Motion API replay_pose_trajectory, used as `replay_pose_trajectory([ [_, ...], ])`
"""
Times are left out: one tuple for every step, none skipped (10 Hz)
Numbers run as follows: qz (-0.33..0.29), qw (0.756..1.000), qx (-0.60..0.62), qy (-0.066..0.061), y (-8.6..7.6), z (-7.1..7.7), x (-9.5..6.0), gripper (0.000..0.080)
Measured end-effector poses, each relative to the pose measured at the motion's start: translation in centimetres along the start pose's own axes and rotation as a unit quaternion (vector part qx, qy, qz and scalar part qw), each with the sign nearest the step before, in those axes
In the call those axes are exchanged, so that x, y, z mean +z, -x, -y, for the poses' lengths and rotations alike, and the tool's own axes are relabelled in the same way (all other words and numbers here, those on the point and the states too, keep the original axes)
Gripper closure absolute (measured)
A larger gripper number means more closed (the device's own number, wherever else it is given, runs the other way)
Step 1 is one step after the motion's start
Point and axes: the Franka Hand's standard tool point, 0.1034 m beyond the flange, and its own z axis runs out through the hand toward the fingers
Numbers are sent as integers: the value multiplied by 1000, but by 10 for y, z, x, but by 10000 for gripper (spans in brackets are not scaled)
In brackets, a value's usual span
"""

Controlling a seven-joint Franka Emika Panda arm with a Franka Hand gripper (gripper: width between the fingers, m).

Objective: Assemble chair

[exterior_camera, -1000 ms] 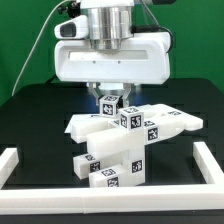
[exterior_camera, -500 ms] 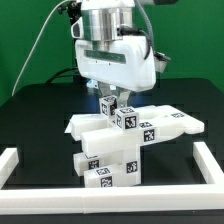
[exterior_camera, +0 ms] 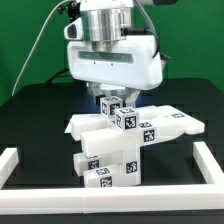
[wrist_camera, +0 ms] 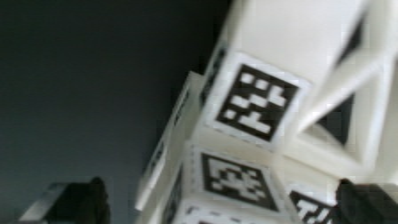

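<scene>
The chair (exterior_camera: 122,140), a stack of white tagged blocks, stood near the middle of the black table (exterior_camera: 30,110), inside the white rail (exterior_camera: 20,158). No container was in sight. The arm (exterior_camera: 112,50) hung straight above it, its gripper (exterior_camera: 110,97) just over the top cube. In the wrist view the fingers (wrist_camera: 71,200) stood wide apart either side of the chair (wrist_camera: 267,110), holding nothing.

Bright, even exterior lighting; wrist view dim, blurred, perhaps out of focus.
</scene>
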Motion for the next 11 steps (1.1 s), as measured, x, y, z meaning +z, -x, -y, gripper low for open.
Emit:
replay_pose_trajectory([
  [0, 995, -95, -1, -4, -4, -1, 154],
  [5, 981, -194, 2, -7, -8, -2, 154],
  [12, 967, -256, 5, -7, -9, -1, 151],
  [11, 959, -282, 5, -7, -10, -1, 151],
  [11, 951, -308, 5, -7, -10, -1, 151],
  [11, 944, -330, 6, -7, -9, -1, 151],
  [10, 911, -413, 12, -4, -3, -2, 151],
  [10, 917, -399, 11, -3, -3, -1, 151],
  [10, 922, -388, 11, -3, -4, -1, 245],
  [10, 922, -388, 11, -3, -4, -1, 382],
  [10, 934, -357, 11, -3, -4, 0, 382],
])
